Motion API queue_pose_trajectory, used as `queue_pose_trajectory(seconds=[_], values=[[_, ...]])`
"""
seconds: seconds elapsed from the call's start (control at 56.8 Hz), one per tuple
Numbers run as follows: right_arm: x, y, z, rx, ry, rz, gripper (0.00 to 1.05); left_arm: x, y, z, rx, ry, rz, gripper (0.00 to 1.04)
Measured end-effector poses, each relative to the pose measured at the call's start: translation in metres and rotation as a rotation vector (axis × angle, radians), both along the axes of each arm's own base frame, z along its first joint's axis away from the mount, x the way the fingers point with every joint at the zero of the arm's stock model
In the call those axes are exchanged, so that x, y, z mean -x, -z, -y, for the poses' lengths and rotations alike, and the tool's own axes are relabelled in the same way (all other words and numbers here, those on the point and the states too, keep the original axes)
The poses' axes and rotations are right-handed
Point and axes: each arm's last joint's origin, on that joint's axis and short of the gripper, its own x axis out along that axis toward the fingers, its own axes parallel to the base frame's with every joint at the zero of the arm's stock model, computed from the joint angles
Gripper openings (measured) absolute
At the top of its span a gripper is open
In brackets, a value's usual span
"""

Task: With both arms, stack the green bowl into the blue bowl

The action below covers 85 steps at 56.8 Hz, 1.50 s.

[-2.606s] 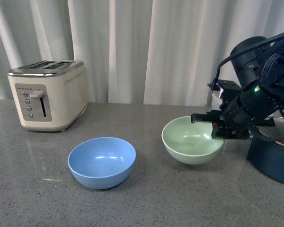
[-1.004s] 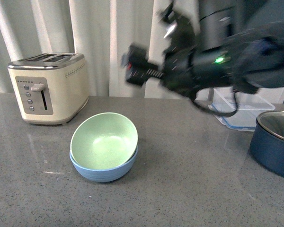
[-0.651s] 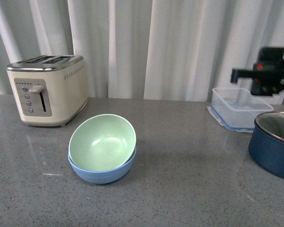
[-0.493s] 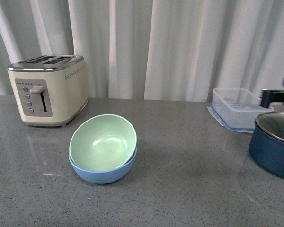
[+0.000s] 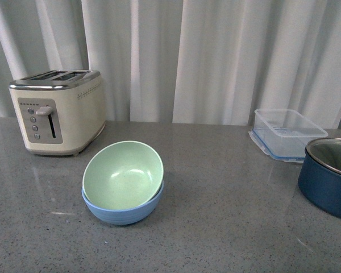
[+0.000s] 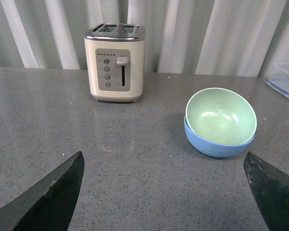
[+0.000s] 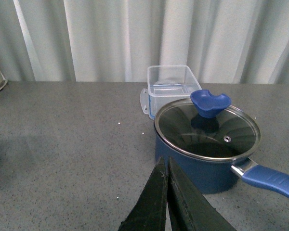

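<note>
Green bowl [image 5: 123,173] sits tilted inside the blue bowl [image 5: 125,210] on the grey counter [image 5: 227,227], in front of the cream toaster [image 5: 58,111]. No arm shows from the front. Over on the left wrist camera, the left gripper [image 6: 166,192] hangs above the counter with fingers [image 6: 48,199] spread wide, holding nothing. The right gripper [image 7: 166,202] has its jaws pressed together, empty, poised just before the navy pot [image 7: 207,144] and the clear container [image 7: 169,85].

Grey speckled stone table [image 5: 233,227] with soft glare, pale pleated curtains [image 5: 216,57] across the whole back, cream toaster [image 5: 58,111] standing far left near them.
</note>
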Motion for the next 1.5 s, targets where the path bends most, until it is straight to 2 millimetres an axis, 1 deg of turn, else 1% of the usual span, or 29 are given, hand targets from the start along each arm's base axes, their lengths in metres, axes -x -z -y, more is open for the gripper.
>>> queue_pose_trajectory(seconds=[0.07, 0.158, 0.229, 0.335, 0.581, 1.004, 1.496], values=[[0.007, 0.002, 0.005, 0.000, -0.024, -0.001, 0.01, 0.000, 0.000, 0.000, 0.000, 0.000, 0.000, 0.98], [0.015, 0.004, 0.011, -0.001, -0.001, -0.001, 0.01, 0.000, 0.000, 0.000, 0.000, 0.000, 0.000, 0.98], [0.020, 0.009, 0.012, -0.001, 0.004, 0.017, 0.01, 0.000, 0.000, 0.000, 0.000, 0.000, 0.000, 0.98], [0.028, 0.016, 0.012, -0.001, 0.003, -0.010, 0.01, 0.000, 0.000, 0.000, 0.000, 0.000, 0.000, 0.98], [0.042, 0.013, 0.012, -0.001, 0.000, 0.002, 0.01, 0.000, 0.000, 0.000, 0.000, 0.000, 0.000, 0.98], [0.058, 0.008, 0.012, -0.001, 0.000, 0.018, 0.01, 0.000, 0.000, 0.000, 0.000, 0.000, 0.000, 0.98], [0.070, 0.008, 0.012, -0.001, 0.000, 0.022, 0.01, 0.000, 0.000, 0.000, 0.000, 0.000, 0.000, 0.98]])
